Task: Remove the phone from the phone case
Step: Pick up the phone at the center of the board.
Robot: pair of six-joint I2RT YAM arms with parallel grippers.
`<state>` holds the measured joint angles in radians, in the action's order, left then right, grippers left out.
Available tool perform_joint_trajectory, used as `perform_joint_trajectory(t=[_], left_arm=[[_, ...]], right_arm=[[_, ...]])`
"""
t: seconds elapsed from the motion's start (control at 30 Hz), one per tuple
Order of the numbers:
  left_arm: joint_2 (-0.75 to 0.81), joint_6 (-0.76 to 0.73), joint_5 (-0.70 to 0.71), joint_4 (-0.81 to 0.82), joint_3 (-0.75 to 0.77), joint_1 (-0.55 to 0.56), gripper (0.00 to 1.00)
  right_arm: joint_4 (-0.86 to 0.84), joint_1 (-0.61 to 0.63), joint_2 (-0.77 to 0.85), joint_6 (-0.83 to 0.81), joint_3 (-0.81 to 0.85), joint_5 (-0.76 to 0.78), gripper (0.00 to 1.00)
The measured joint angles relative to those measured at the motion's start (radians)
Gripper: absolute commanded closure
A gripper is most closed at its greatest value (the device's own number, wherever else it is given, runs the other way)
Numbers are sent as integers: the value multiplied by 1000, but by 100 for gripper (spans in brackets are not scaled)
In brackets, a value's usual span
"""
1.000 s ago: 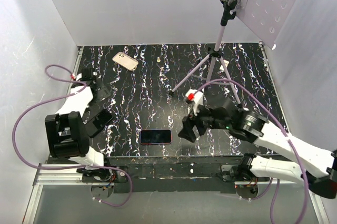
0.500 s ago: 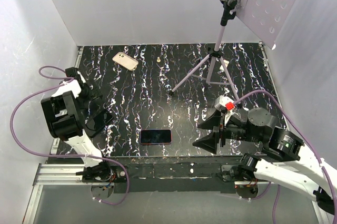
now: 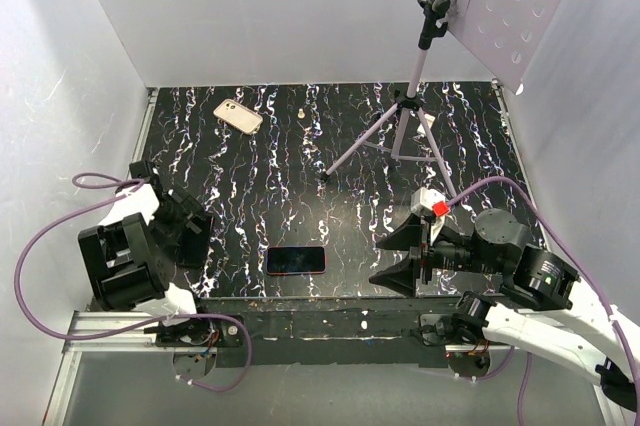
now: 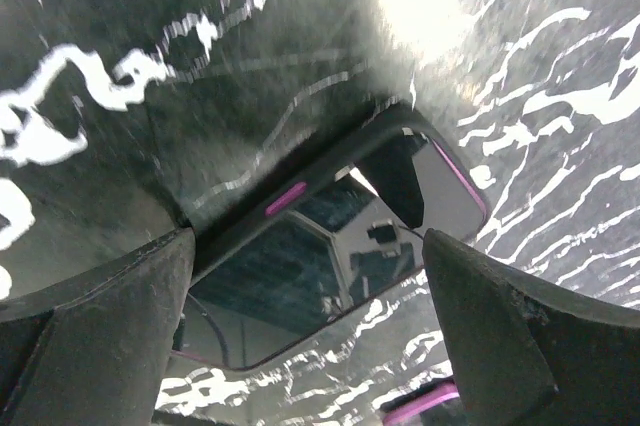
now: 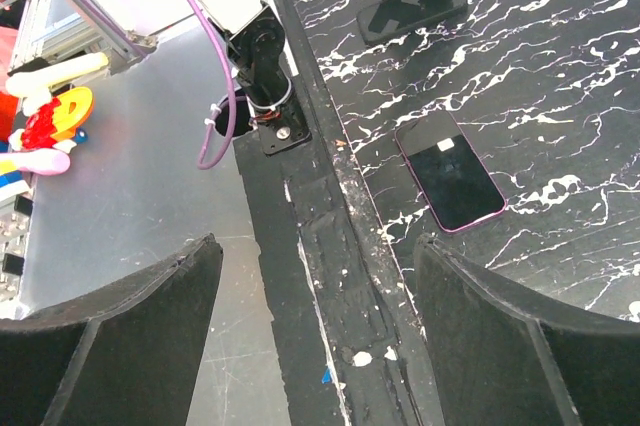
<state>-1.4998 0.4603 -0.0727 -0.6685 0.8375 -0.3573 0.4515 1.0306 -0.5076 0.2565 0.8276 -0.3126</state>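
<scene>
Approach step, nothing gripped yet. L claw (image 4: 308,256) fingers apart, empty; cased phone (image 3: 295,260) lies flat just ahead of its tips. R claw (image 3: 385,260) also apart, empty, phone well ahead of it. Next I need one claw pinning case, other prying phone out

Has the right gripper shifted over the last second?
Yes. In the top view the right gripper has pulled back to the right, away from the cased phone, which has turned. The gripper is open and empty.
</scene>
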Motion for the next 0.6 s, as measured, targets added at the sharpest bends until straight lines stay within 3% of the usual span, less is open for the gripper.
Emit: perform_joint_trajectory(t=[0.17,0.33,0.6], left_arm=[[48,118,-38,-50,-47,46,2],[99,192,-41,-86,-92,178,2],[-23,209,69,-170,-5,238,4]], right_arm=[[-15,0,9,3,-23,-12,18],[-14,0,17,2,-25,-8,18],[-11,0,18,10,-25,13,18]])
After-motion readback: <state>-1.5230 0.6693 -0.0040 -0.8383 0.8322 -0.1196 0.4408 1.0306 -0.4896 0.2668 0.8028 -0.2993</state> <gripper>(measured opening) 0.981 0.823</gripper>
